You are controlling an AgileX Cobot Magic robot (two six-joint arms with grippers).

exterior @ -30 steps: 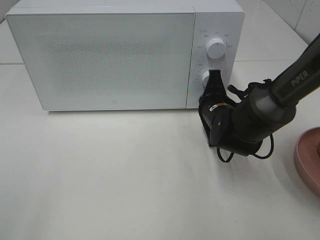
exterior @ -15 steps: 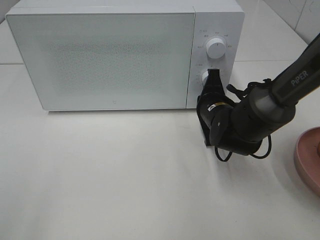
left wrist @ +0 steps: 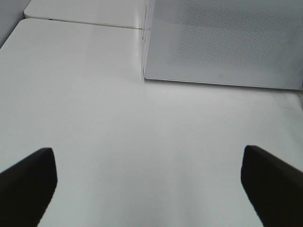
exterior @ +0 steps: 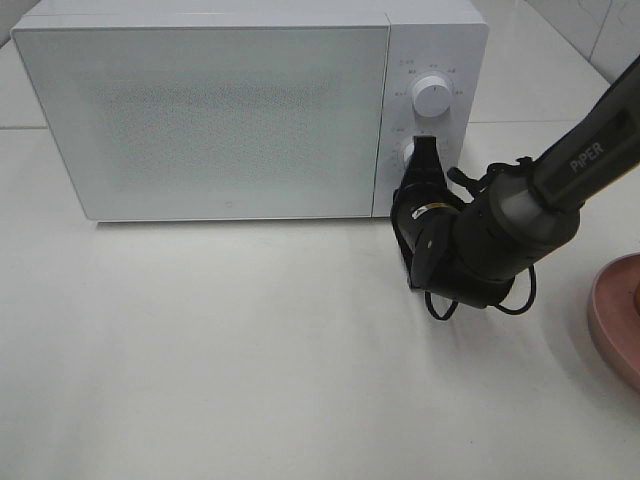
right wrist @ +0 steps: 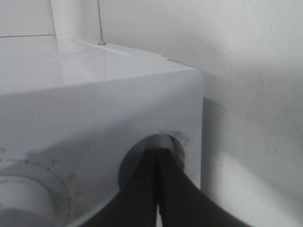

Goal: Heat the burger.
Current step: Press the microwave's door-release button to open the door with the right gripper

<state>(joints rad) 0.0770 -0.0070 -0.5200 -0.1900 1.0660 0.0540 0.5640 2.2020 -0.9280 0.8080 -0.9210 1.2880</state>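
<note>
While the right gripper, clenched empty, is pressing its tips against the lower knob of the microwave, no burger is showing.

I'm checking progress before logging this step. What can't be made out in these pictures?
Burger: in no view; the closed microwave door is opaque, so the inside is hidden.
Lower knob: high view, mostly covered by the shut right gripper; setting unreadable.
Pink plate: cut off by the high view's right edge; contents unseen.
</note>
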